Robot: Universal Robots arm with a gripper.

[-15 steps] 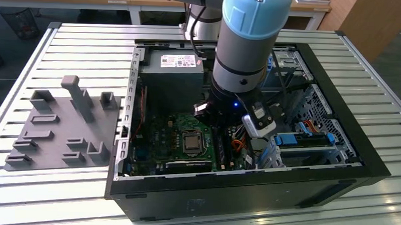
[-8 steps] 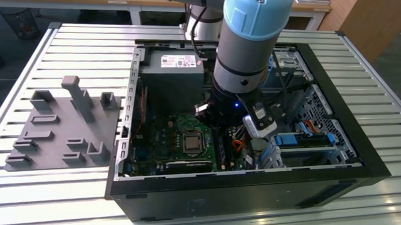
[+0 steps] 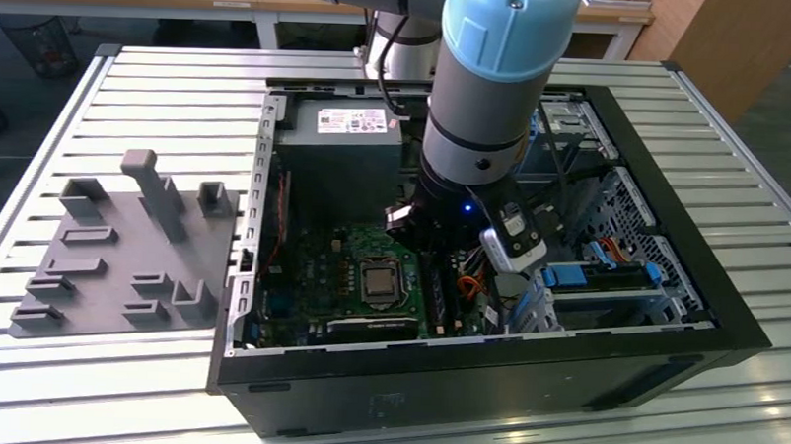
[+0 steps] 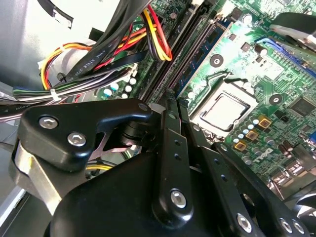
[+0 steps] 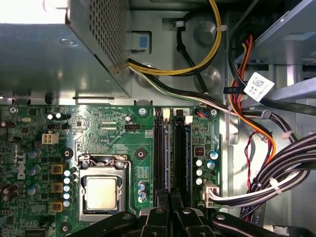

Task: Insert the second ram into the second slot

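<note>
Black linkage fingers of the gripper (image 5: 170, 197) are drawn close together directly above the memory slots (image 5: 170, 148), and no ram is seen pinched between them in the second wrist view; the gripper is judged closed on nothing. In the first wrist view the fingertips are positioned over the pair of long black slots beside the processor socket (image 5: 101, 192). One slot appears to be filled by a blue-green module (image 5: 189, 148), while the neighbouring slot is seen dark and open. Seating is therefore judged not yet completed: the empty gripper is held over the slot area, and pressing home remains. Beyond the slots, bundled cables (image 5: 266, 177) are routed along the case wall. In the exterior view the arm (image 3: 486, 97) is lowered into the open computer case (image 3: 709, 292), and a grey fixture plate (image 3: 118, 262) is placed beside it.
</note>
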